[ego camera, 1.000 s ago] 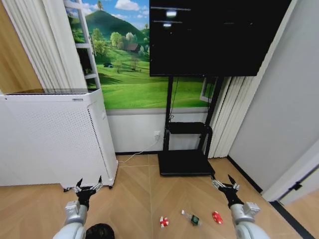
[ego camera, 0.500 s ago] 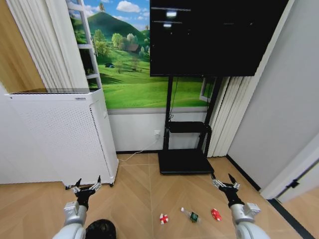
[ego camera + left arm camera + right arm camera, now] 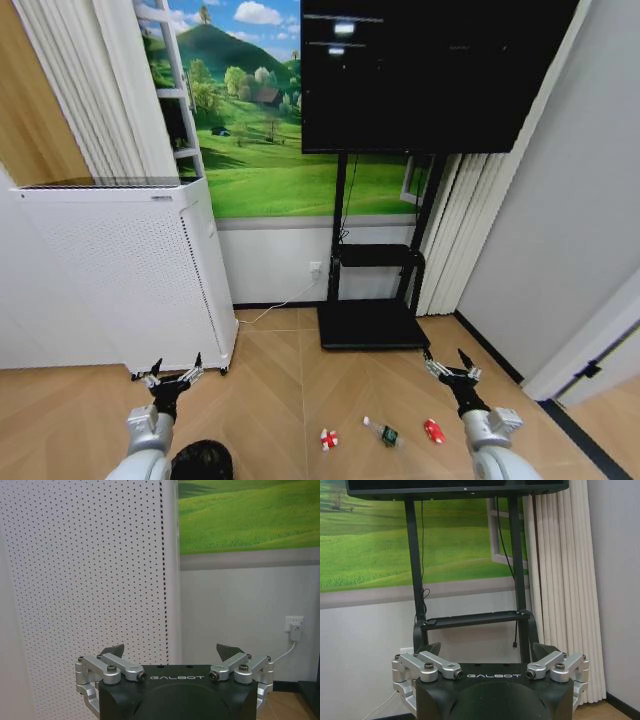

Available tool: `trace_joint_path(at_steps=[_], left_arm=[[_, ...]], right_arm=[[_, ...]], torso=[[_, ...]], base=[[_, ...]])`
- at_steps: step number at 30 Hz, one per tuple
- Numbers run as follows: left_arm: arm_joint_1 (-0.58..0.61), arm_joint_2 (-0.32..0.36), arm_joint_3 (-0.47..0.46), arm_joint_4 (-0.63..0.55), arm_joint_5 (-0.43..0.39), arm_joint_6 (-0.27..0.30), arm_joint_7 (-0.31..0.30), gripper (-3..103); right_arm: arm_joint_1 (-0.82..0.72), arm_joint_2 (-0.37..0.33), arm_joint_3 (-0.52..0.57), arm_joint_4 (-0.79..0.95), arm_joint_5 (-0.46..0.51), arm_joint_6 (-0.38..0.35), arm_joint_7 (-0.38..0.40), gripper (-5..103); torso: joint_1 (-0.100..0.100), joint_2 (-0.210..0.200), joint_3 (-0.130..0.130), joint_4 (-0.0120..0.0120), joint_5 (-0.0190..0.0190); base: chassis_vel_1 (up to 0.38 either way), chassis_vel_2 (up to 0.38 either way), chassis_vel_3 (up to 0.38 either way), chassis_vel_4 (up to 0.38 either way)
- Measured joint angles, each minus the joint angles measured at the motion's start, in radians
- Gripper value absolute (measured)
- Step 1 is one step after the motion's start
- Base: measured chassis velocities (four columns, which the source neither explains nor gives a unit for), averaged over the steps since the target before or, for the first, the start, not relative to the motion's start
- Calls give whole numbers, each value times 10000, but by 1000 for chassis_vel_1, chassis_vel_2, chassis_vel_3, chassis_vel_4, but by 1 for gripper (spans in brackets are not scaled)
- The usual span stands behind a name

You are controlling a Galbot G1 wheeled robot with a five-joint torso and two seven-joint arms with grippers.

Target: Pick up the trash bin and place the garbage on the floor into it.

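Small black round mesh trash bin (image 3: pixel 201 463): likely light, stiff; grasp at rim; left gripper (image 3: pixel 170 377) and right gripper (image 3: pixel 451 368) spread wide, empty.

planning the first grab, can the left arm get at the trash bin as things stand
Probably yes. The trash bin sits on the floor right beside the left gripper, slightly below it, and nothing lies between them. The gripper is open and empty, held above the floor, so it would need to lower.
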Motion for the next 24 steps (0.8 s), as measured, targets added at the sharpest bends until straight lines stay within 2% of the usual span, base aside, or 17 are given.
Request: trace_joint_path(at_steps=[24], left_arm=[[-5, 36, -2, 15, 21, 6, 31, 100]], right_arm=[[44, 16, -50, -108, 86, -5, 54, 100]], torso=[[-451, -1129, -681, 0, 0]], base=[[0, 0, 0, 0]])
